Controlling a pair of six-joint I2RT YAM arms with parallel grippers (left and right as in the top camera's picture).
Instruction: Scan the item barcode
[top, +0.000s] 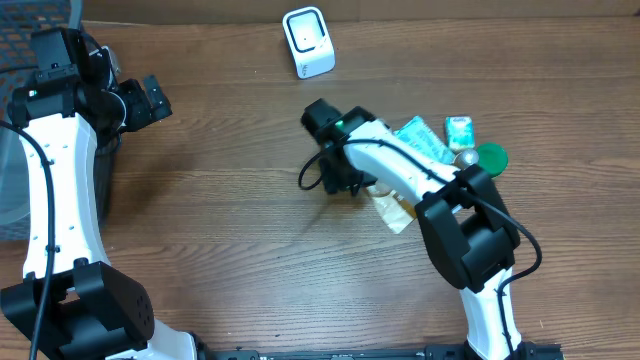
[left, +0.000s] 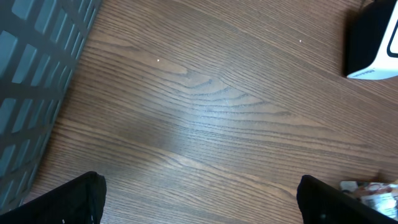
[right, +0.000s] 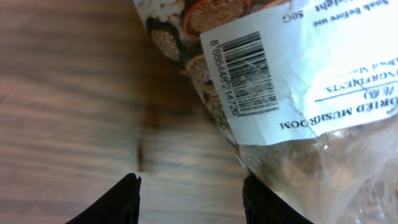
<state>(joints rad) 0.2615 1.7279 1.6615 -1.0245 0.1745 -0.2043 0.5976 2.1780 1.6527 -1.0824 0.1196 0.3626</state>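
Observation:
The item is a clear bag of dried mushrooms (right: 298, 93) lying on the table, its white label with the barcode (right: 244, 73) facing up. In the overhead view the bag (top: 392, 208) lies just right of my right gripper (top: 342, 182). That gripper (right: 189, 183) is open, only bare wood shows between its fingers, and the bag's edge lies against the right finger (right: 267, 202). The white scanner (top: 308, 42) stands at the back of the table, also seen in the left wrist view (left: 373, 43). My left gripper (top: 150, 100) hovers open at the far left, fingers (left: 81, 199) wide over bare wood.
A teal packet (top: 425, 140), a small green box (top: 459, 128) and a green lid (top: 491, 156) lie behind the bag on the right. A grey slatted basket (left: 31, 74) stands on the table's left side under the left arm.

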